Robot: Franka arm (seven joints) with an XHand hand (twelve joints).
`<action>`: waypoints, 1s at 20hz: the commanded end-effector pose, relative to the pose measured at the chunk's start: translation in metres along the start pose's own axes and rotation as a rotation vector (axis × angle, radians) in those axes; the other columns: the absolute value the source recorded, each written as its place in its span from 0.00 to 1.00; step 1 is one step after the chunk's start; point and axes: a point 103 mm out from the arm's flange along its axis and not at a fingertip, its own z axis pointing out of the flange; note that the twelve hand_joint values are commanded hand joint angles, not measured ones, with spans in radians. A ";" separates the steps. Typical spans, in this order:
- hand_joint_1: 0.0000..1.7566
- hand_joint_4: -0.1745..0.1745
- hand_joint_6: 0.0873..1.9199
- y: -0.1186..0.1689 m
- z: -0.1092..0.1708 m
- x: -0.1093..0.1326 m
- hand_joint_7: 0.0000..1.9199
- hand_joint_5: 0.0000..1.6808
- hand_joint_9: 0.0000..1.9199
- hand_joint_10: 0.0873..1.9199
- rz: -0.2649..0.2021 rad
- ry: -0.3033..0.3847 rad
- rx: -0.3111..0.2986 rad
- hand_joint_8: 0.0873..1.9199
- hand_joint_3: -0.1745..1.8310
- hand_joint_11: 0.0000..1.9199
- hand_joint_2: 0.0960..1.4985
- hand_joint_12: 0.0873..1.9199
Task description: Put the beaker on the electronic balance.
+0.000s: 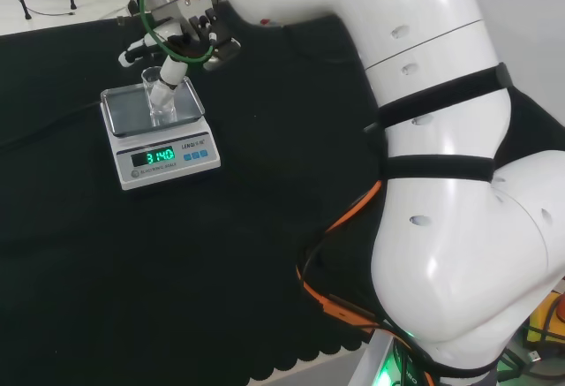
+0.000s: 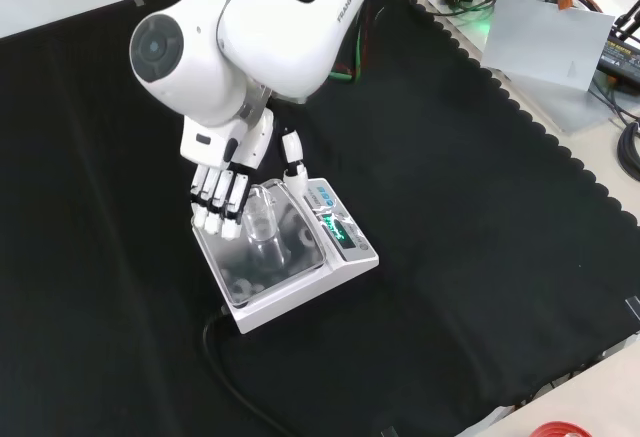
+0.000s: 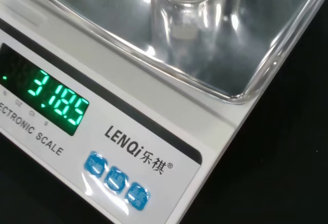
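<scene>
Beaker (image 2: 263,225): clear, light, slick, likely fragile; standing upright on balance (image 2: 300,282) pan. Hand (image 2: 222,195) open, fingers and thumb either side of upper wall — sensible hold point.

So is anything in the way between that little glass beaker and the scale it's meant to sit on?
No, nothing visible. The beaker already stands upright on the balance, right on its metal pan, with the display lit. The hand is at the beaker, its fingers on one side and the thumb on the other.
</scene>
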 end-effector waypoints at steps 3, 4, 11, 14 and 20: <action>0.38 0.65 0.00 -0.031 -0.036 -0.002 0.00 0.00 0.00 0.00 -0.007 0.015 -0.119 0.00 0.03 0.00 0.54 0.48; 0.37 0.64 0.00 -0.034 -0.040 -0.001 0.00 0.00 0.00 0.00 -0.011 0.015 -0.131 0.00 0.03 0.00 0.55 0.48; 0.37 0.54 0.00 -0.084 -0.087 -0.003 0.05 0.09 0.01 0.31 0.013 -0.032 -0.222 0.02 0.04 0.00 0.56 0.62; 0.37 0.53 0.00 -0.118 -0.107 -0.006 0.06 0.10 0.00 0.38 0.031 -0.013 -0.244 0.07 0.04 0.00 0.57 0.63; 0.35 0.44 0.00 -0.197 -0.124 -0.020 0.11 0.22 0.12 0.40 0.073 0.054 -0.318 0.26 0.05 0.00 0.64 0.69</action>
